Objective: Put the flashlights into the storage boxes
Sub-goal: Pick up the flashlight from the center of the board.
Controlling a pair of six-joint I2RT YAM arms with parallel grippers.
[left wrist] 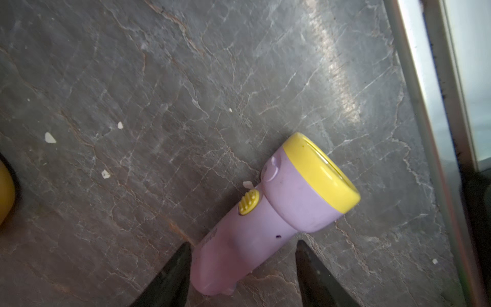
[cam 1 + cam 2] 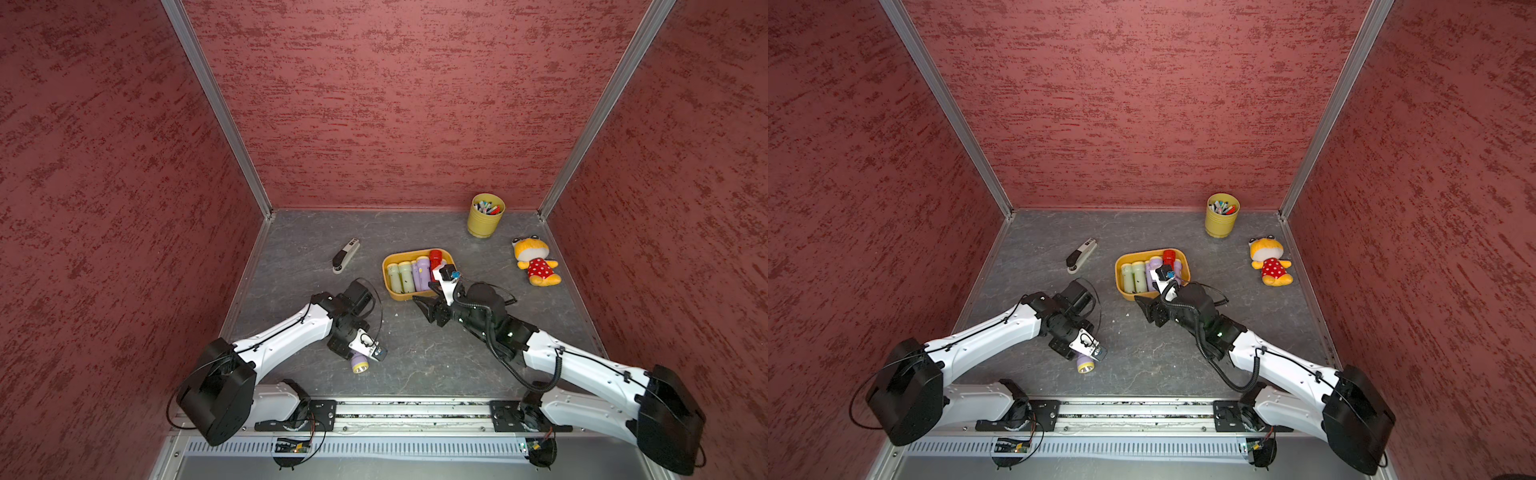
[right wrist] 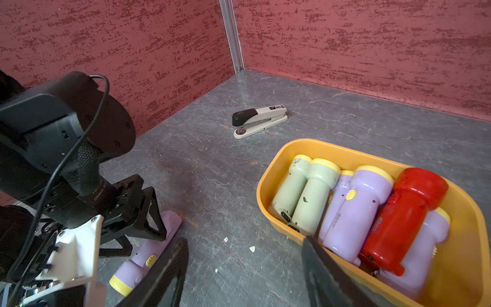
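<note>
Left claw [image 1: 243, 242] spread astride lilac flashlight [image 1: 265, 212], seen by wrist and top cameras; right claw [image 3: 244, 239] spread.

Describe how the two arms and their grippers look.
Both the left arm and right arm have white shells with black joints. Black pointed fingers tip the left gripper and right gripper. A thin black cable loops at the left wrist; a ribbed black hose runs along the right.

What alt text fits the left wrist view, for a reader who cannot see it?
A lilac flashlight with a yellow rim lies on the grey marbled table, its tail end between the two black fingertips of the open left gripper. One fingertip stands clear of it.
</note>
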